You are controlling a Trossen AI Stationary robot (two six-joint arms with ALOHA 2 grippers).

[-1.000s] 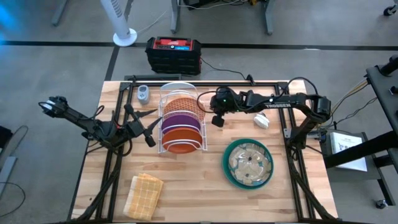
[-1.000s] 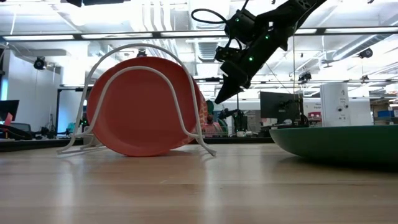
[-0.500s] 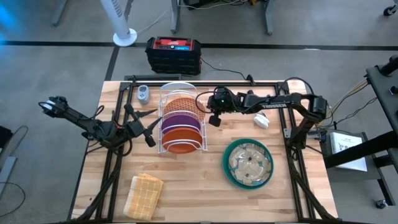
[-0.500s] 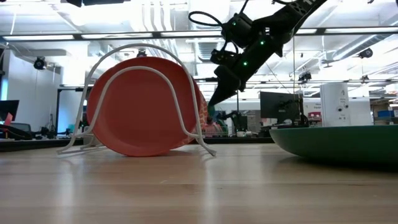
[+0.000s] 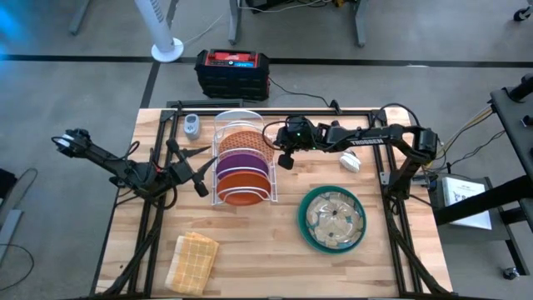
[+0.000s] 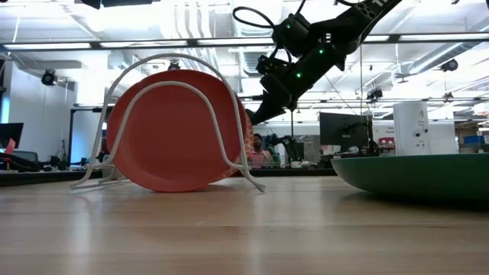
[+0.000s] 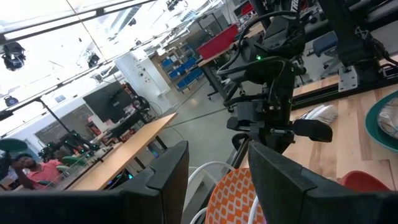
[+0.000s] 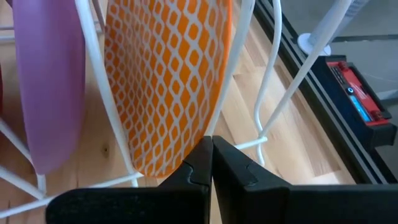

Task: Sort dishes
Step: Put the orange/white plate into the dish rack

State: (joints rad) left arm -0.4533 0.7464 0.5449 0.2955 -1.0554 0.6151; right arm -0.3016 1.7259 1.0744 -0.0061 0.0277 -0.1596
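- Since a second ago my right pincer has crept left toward the white wire rack; it now sits just beside the rack's right side, fingers pressed together and holding nothing, tips right at the rim of the orange-patterned plate.
- Left pincer hasn't budged: parked just left of the rack, fingers apart, empty.
- Progress, as I read it: three plates stand upright in the rack, the patterned one at the back, the purple plate in the middle, the plain orange plate in front.
- Still out on the surface: the teal-green plate with what looks like the clear glass plate lying in it, though it's hard to be sure from above.
- Room to move: plenty of bare wood between rack and teal plate. The tight spot is the rack wires right by my fingertips.
- Tan woven cloth is well out of the way.
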